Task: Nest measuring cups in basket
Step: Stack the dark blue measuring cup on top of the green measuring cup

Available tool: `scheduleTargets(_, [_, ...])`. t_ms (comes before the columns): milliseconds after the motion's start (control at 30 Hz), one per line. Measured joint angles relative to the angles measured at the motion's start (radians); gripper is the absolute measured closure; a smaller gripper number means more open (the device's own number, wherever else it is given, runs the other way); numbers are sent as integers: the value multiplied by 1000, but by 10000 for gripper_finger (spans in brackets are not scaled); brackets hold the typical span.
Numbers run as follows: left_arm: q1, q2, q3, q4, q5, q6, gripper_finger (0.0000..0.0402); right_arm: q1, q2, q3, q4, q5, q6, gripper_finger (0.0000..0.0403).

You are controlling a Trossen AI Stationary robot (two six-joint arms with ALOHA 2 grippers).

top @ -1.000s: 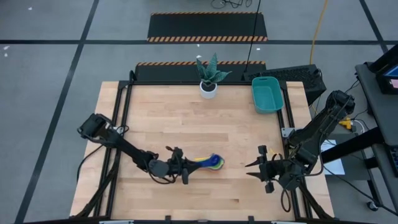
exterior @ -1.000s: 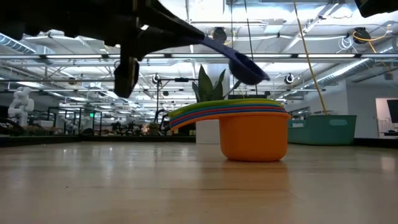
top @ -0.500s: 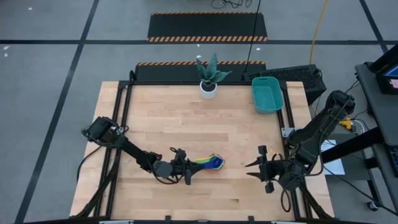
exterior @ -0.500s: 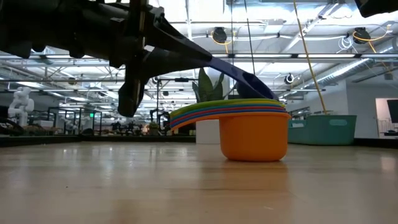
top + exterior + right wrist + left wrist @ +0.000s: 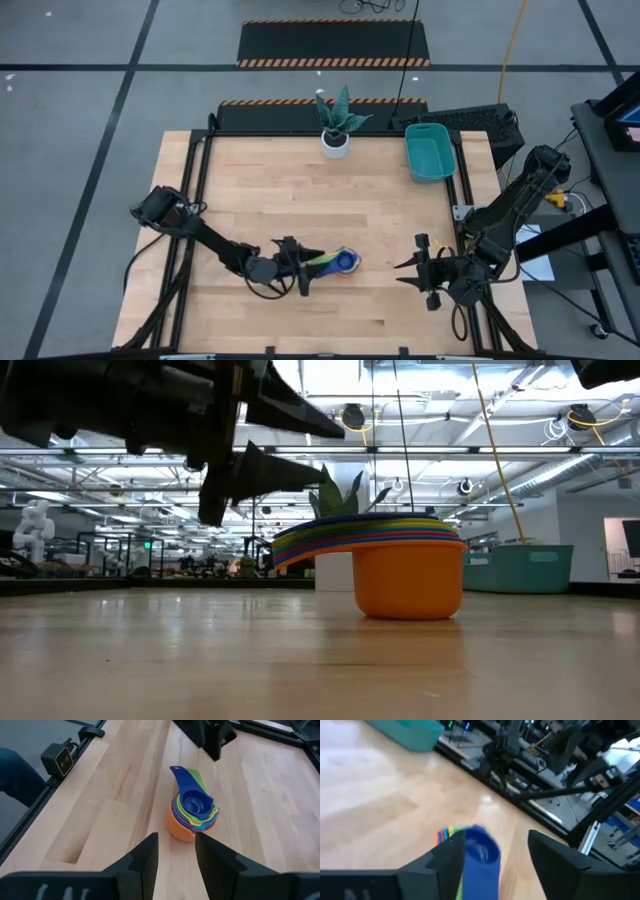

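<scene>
Cups (image 5: 343,262): one nested stack on the desk (image 5: 300,180), a little front of the middle, about mid-width; orange cup at the bottom, coloured rims layered above it, dark blue cup seated on top with its handle lying over the other handles

Why stacked there: judged, the set is gathered into a single pile so it can go to the basket in one carry; the top cup sits flush, so nesting looks done

Basket (image 5: 429,151): far right corner of the desk, well apart from the stack, nothing visible in it

Left gripper (image 5: 312,257): just beside the stack on the handle side, jaws parted either side of the handles and above them, gripping nothing; in the low view both fingers hang clear over the handle ends

Left arm pose: stretched low across the desk from its left edge, wrist level, fingers pointing at the cups

Right gripper (image 5: 410,267): waits near the front right of the desk, aimed at the stack, fingers partly apart, empty

Plant (image 5: 337,118): white pot at the far edge, clear of the work

Still to do: stack not yet in the basket
</scene>
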Motion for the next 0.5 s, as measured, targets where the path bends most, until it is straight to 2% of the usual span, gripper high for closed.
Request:
scheduleTargets(167, [3, -18, 3, -1, -41, 71, 145, 0, 0, 0, 0, 0, 4, 280])
scheduleTargets(300, [-25, -18, 67, -28, -44, 181, 126, 0, 0, 0, -1, 0, 6, 280])
scheduleTargets(400, [-61, -18, 181, -244, -80, 275, 112, 0, 0, 0, -1, 0, 6, 280])
scheduleTargets(500, [-95, -17, 322, -577, -213, 349, 95, 0, 0, 0, -1, 0, 6, 280])
